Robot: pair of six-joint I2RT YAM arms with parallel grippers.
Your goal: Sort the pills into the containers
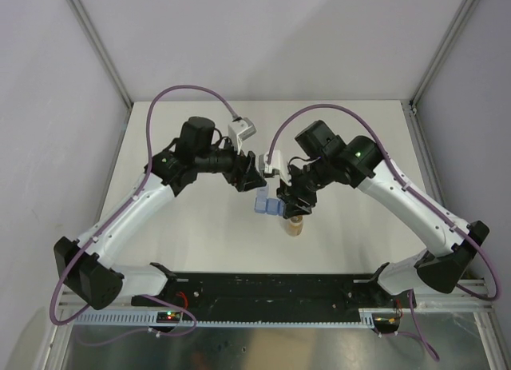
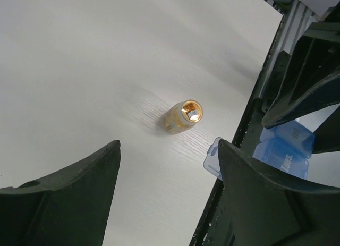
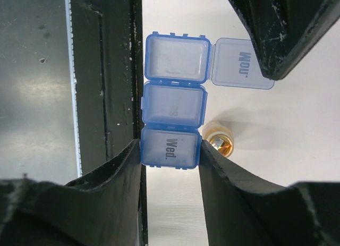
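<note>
The light-blue pill box (image 3: 173,109) is a strip of three compartments. The end compartment (image 3: 176,57) stands open and looks empty, with its lid (image 3: 241,62) swung aside. The middle one and the "Wed." one (image 3: 170,149) are closed. My right gripper (image 3: 170,155) is shut on the "Wed." end. It shows in the top view (image 1: 287,199) with the box (image 1: 266,204). My left gripper (image 2: 169,150) is open and empty, just beside the box's open lid (image 2: 212,158), and shows in the top view (image 1: 257,182). No loose pills show.
A small amber bottle (image 1: 296,224) stands uncapped on the white table just right of the box. It also shows in the left wrist view (image 2: 183,116) and the right wrist view (image 3: 219,138). The black base rail (image 1: 263,288) runs along the near edge.
</note>
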